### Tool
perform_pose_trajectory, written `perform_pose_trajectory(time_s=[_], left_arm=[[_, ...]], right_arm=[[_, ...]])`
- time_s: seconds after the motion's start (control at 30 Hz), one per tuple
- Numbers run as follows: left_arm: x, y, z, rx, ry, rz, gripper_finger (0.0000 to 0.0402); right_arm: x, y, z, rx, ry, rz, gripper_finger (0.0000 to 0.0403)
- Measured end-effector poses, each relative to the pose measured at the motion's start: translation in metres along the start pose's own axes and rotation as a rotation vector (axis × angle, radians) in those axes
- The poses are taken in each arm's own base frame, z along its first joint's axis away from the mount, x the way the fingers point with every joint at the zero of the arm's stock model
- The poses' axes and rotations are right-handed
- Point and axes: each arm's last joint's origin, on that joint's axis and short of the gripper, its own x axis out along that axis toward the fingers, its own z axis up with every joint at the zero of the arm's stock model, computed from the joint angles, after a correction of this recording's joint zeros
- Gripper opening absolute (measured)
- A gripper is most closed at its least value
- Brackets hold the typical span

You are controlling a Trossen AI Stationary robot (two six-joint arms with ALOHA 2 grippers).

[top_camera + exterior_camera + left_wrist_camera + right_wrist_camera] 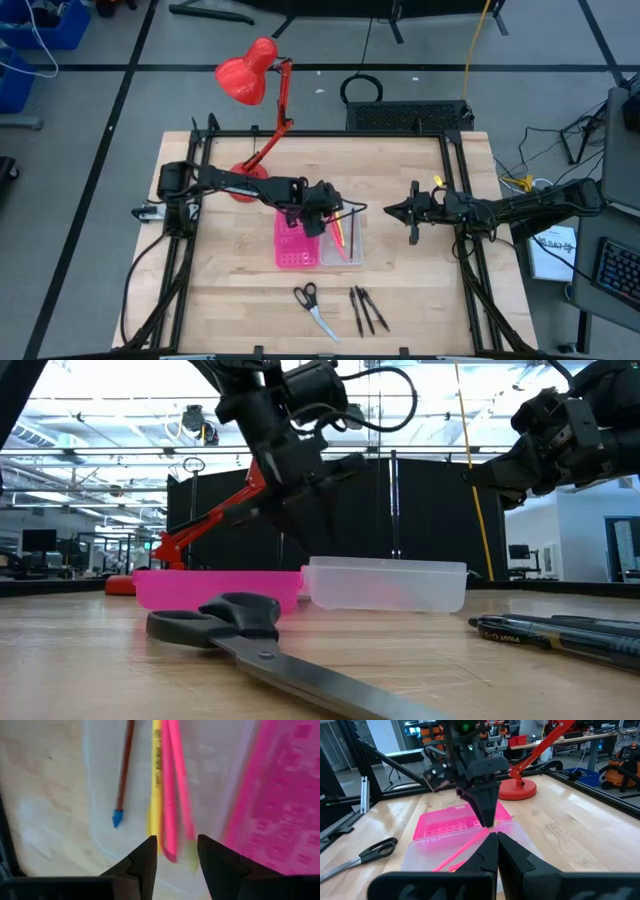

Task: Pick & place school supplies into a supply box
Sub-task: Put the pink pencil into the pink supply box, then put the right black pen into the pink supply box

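Observation:
The supply box lies open at mid-table, its pink gridded half [296, 247] beside its clear tray half [350, 245]. In the tray lie a yellow pen [156, 775], a brown pencil with a blue tip [123, 780] and pink pens [182, 790]. My left gripper [177, 847] hangs open, fingers pointing down, just above the tray; one pink pen [462, 850] slants up from the tray toward its fingertips. The black-handled scissors [315, 305] and three dark pens [367, 308] lie flat near the table's near edge. My right gripper [412, 212] hovers shut, right of the box. My left gripper has the raised end of the pink pen [169, 847] between its open fingers, which stand across the pen from above. Whether either finger touches it, I cannot tell. The pen's other end is down in the clear tray.
A red desk lamp [250, 75] has its base [246, 172] on the table's far left part, behind my left arm. Black frame rails [458, 200] run along the table's sides. Bare wood lies between the box and the scissors [230, 625] and the dark pens [540, 632].

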Motion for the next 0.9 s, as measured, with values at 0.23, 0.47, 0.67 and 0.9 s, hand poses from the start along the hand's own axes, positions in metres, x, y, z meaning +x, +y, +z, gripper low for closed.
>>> perform_pose_trajectory(time_s=[0.23, 0.47, 0.67, 0.9], left_arm=[[-0.012, 0.004, 0.003, -0.004, -0.013, 0.036, 0.0148], [-0.028, -0.002, 0.008, 0.005, -0.005, -0.014, 0.0116], [-0.085, -0.015, -0.003, -0.157, -0.089, 0.043, 0.001], [-0.132, -0.083, -0.016, -0.324, -0.369, 0.312, 0.0004]], right_arm=[[0.0, 0.0, 0.001, 0.024, -0.011, 0.002, 0.0], [0.0, 0.0, 0.0, 0.022, -0.004, 0.0, 0.0], [0.0, 0.0, 0.0, 0.019, 0.0, 0.0, 0.0], [0.0, 0.0, -0.002, 0.019, 0.023, -0.004, 0.0]])
